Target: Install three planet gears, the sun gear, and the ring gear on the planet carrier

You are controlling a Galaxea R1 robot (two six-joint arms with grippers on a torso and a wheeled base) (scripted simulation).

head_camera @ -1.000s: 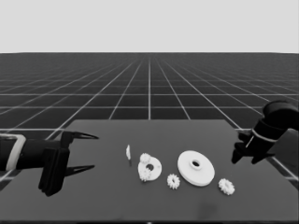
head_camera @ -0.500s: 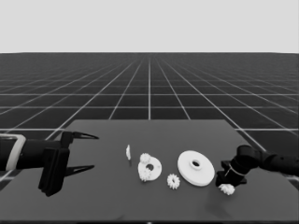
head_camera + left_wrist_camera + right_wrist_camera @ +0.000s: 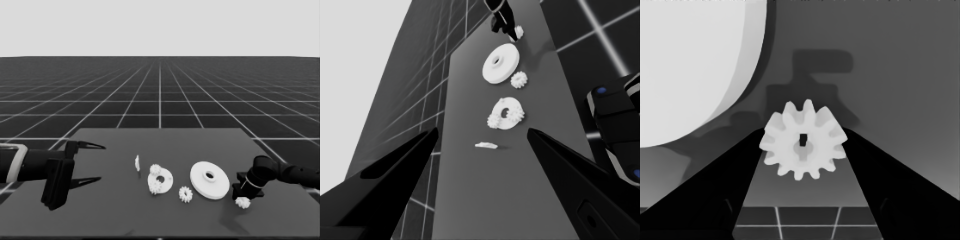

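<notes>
Head view showed the desk (image 3: 125,210), the larger round part (image 3: 210,179) mid-right, the smaller round part (image 3: 160,180) bearing two gears, one loose gear (image 3: 185,194). Right claw (image 3: 243,198) clamped a toothed gear (image 3: 804,139) at the right end; left claw (image 3: 92,162) waited apart.

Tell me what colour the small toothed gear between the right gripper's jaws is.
White: the small toothed gear has a dark slot at its centre, clearest in the right wrist view.
</notes>
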